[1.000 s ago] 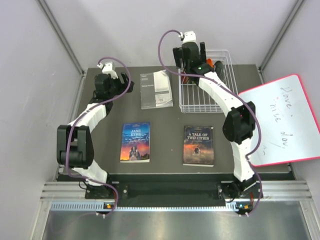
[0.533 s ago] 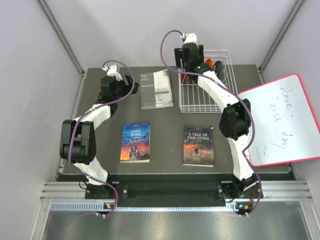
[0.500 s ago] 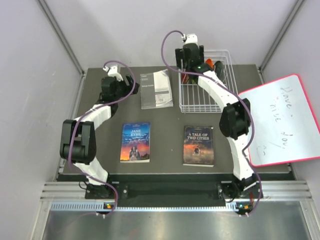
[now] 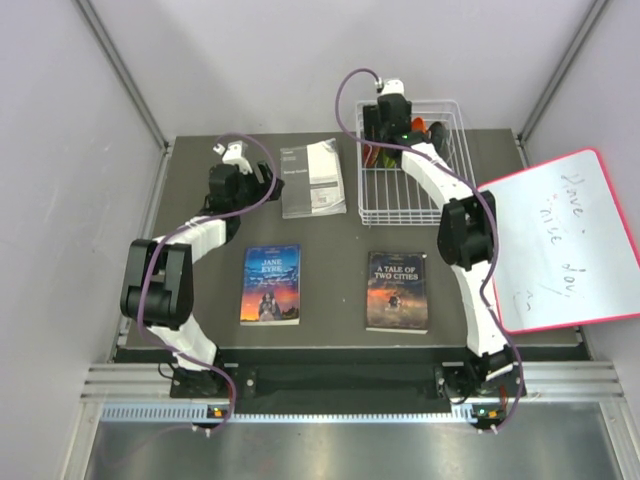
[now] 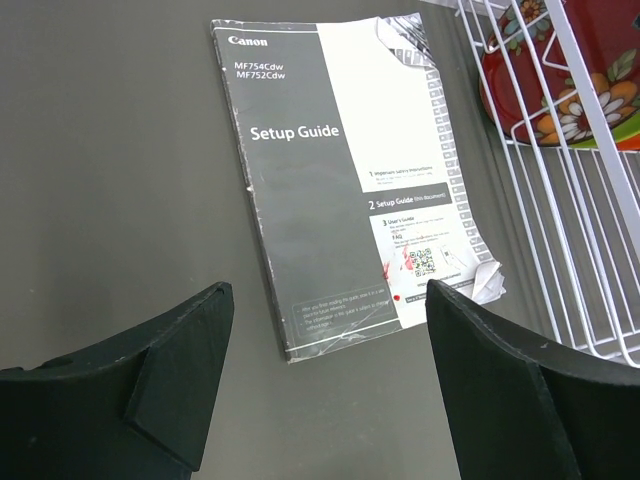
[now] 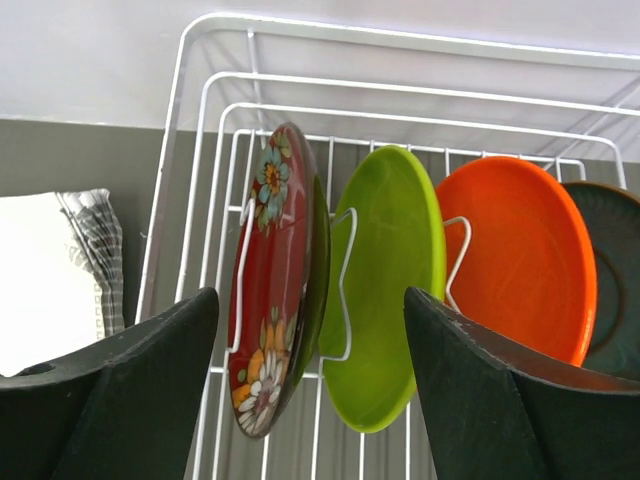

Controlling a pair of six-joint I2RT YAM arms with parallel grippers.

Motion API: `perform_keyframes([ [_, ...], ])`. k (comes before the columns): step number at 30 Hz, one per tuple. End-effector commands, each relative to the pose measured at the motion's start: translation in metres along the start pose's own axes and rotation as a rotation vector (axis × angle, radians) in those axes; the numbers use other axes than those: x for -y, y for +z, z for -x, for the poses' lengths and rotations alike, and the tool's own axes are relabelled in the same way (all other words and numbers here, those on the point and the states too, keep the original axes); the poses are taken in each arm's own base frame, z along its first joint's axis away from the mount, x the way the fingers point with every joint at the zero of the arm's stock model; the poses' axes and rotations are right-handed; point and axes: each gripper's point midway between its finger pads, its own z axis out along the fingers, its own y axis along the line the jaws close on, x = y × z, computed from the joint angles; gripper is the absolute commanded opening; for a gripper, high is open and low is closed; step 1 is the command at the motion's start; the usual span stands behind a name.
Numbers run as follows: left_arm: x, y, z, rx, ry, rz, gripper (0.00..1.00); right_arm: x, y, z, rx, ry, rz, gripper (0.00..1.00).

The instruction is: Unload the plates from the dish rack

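Soft, even light from above fills every view, and shadows on the table (image 4: 330,270) are faint. The metal rail (image 4: 300,411) along its near edge glares white. Up close, the black fingers (image 5: 130,390) lose detail, while the Setup Guide (image 5: 340,190) print and the lime green plate (image 6: 390,280) stay sharp.

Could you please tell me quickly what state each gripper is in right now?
Left gripper: open, holding nothing.
Right gripper: open, holding nothing, lined up on the red plate.
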Motion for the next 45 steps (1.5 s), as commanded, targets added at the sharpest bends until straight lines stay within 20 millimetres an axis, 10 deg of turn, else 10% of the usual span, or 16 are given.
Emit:
perform_keyframes([
  [1, 0.011, -0.005, 0.021, 0.063, 0.018, -0.035, 0.82, -0.006, 0.003, 0.02, 0.061, 0.032, 0.04, 0.73],
  [18, 0.001, -0.008, 0.015, 0.051, 0.02, 0.012, 0.81, -0.006, 0.028, -0.001, 0.035, -0.011, -0.018, 0.53],
  [29, -0.008, -0.011, 0.014, 0.057, 0.028, 0.061, 0.81, -0.023, 0.023, 0.004, 0.096, -0.112, -0.084, 0.05],
  [45, -0.013, -0.017, 0.017, 0.037, 0.095, 0.092, 0.99, 0.005, -0.106, 0.116, 0.413, -0.058, -0.42, 0.0],
])
